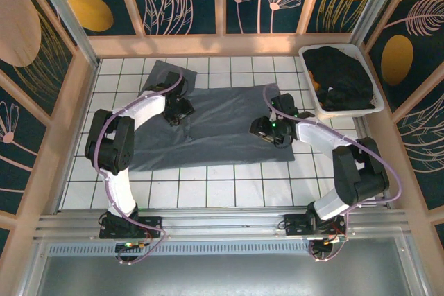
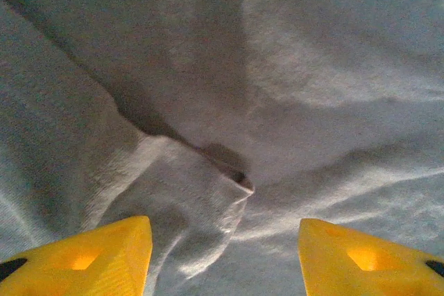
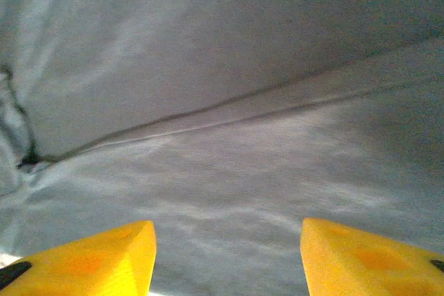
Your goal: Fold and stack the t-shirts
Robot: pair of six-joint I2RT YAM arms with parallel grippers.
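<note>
Slate-grey, one t-shirt [image 1: 222, 126] lies flat — black t-shirts [image 1: 340, 74] heap in one bin [image 1: 347, 113] — left gripper [image 2: 224, 240] and right gripper [image 3: 227, 240] both gape.

The blue-grey t-shirt [image 1: 208, 126] is matt knitted cloth, softly fuzzy and creased up close. The bench [image 1: 229, 181] is smooth white tile with a slight sheen. At two o'clock, a smooth white plastic bin [image 1: 350, 113] holds matt black t-shirts [image 1: 340, 74]. The left end effector [image 2: 222, 261] has smooth yellow plastic fingertips [image 2: 90, 258].
</note>
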